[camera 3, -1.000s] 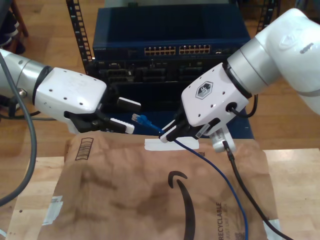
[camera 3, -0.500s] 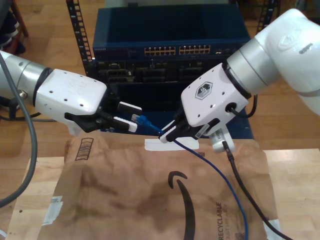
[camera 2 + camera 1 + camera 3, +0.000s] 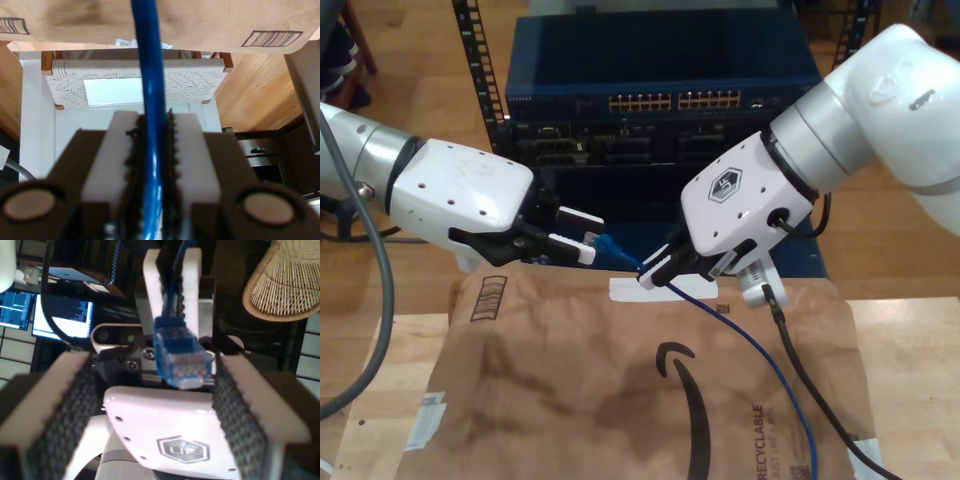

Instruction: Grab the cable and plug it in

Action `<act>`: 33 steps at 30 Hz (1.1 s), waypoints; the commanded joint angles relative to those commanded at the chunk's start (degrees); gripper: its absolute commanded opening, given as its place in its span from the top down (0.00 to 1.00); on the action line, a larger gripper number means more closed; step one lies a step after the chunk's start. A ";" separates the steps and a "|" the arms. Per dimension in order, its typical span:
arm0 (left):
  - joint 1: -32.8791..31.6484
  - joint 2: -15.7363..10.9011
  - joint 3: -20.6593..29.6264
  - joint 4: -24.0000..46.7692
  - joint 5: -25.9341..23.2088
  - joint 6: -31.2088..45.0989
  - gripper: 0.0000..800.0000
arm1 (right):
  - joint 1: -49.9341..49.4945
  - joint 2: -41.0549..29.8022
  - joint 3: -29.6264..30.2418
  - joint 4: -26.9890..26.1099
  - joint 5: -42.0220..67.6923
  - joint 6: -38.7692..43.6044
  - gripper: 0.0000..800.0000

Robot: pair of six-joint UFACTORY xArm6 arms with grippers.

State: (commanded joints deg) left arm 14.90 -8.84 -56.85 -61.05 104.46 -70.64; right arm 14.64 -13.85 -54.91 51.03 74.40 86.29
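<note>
Level over the brown bag (image 3: 620, 390), my second gripper (image 3: 653, 272) reaches from the exterior view's right, pinching the cable (image 3: 760, 365). Opposite, my first gripper (image 3: 582, 236) is spread around the plug (image 3: 181, 355).

The thin bright-blue ethernet cable (image 3: 760, 365) is cut off by the exterior view's lower edge; its clear plug (image 3: 184, 360) is blurred, contacts perhaps unreadable.

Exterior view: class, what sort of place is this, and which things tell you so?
Probably a robotics lab or workshop with network gear: a rack-mounted network switch with rows of ports stands behind a wooden table, and one of two white robot arms holds a blue cable between them.
</note>
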 joint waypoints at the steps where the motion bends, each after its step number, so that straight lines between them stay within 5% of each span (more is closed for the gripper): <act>1: 0.00 0.00 0.00 0.00 0.00 0.00 0.59 | 0.00 -0.09 -0.09 0.00 0.00 0.00 0.97; 13: 0.00 0.00 0.70 0.00 -0.53 0.26 0.62 | -0.09 0.00 -0.18 0.00 0.00 0.09 0.97; 25: 0.00 -0.09 2.90 0.00 -3.08 2.37 0.77 | -0.09 0.00 -0.09 0.00 0.00 0.09 0.97; 33: 0.00 -0.09 2.73 -0.09 -2.73 2.29 0.68 | 0.00 0.09 0.00 0.00 0.00 0.09 0.97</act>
State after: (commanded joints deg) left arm 14.90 -8.92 -54.12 -61.14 101.74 -68.35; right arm 14.64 -13.76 -54.91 51.03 74.40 86.37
